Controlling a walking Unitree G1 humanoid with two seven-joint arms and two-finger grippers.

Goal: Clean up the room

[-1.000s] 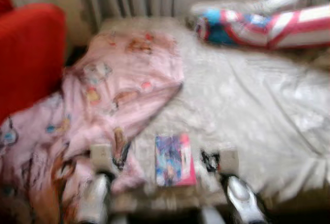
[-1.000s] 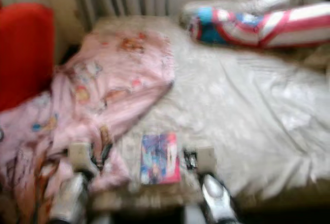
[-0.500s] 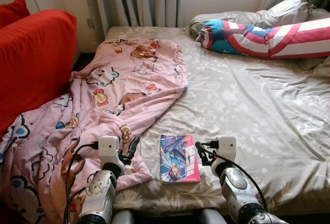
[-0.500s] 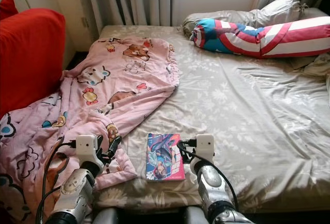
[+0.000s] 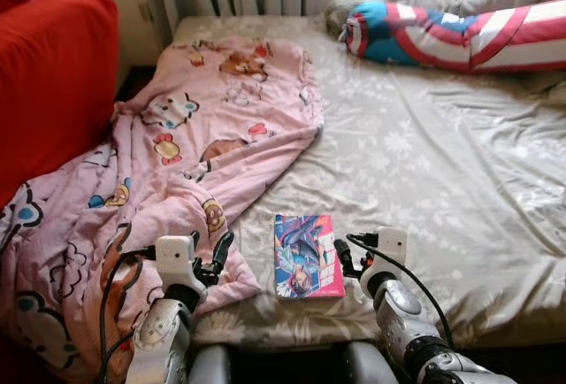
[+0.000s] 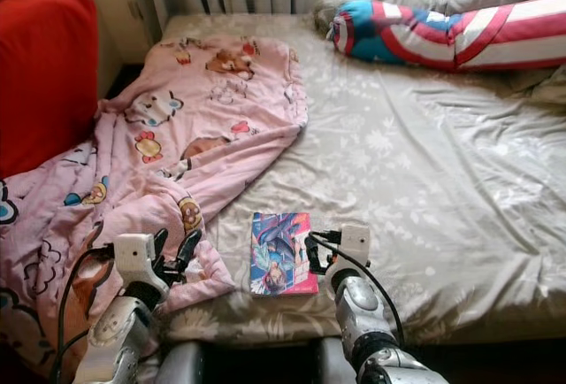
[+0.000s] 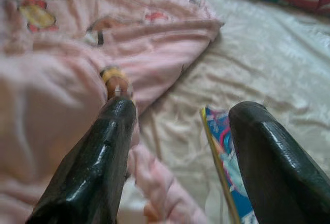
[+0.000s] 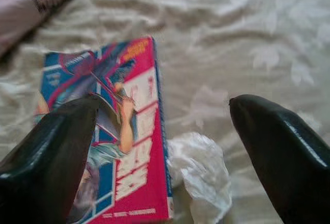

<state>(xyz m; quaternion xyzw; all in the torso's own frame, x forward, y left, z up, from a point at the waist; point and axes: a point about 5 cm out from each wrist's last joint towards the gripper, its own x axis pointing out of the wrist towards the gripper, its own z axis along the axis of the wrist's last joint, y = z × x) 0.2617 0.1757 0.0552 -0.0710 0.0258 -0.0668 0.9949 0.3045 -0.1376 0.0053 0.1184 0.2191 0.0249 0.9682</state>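
Right gripper (image 5: 347,258) hovers with fingers spread just beside the manga book (image 5: 306,256) near the foot edge of the bed (image 5: 442,172).
Its wrist view shows the book's pink-edged cover flat on the floral sheet, with a crumpled white wrapper (image 8: 202,170) touching its edge. Left gripper (image 5: 217,258), fingers also apart, hangs over the pink cartoon blanket (image 5: 177,154); a striped bolster pillow (image 5: 451,34) lies at the head.

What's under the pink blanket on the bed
The pink blanket lies crumpled over the left side of the bed sheet and spills off its near-left edge. Anything beneath its folds is covered and cannot be seen. The book lies beside it, uncovered.
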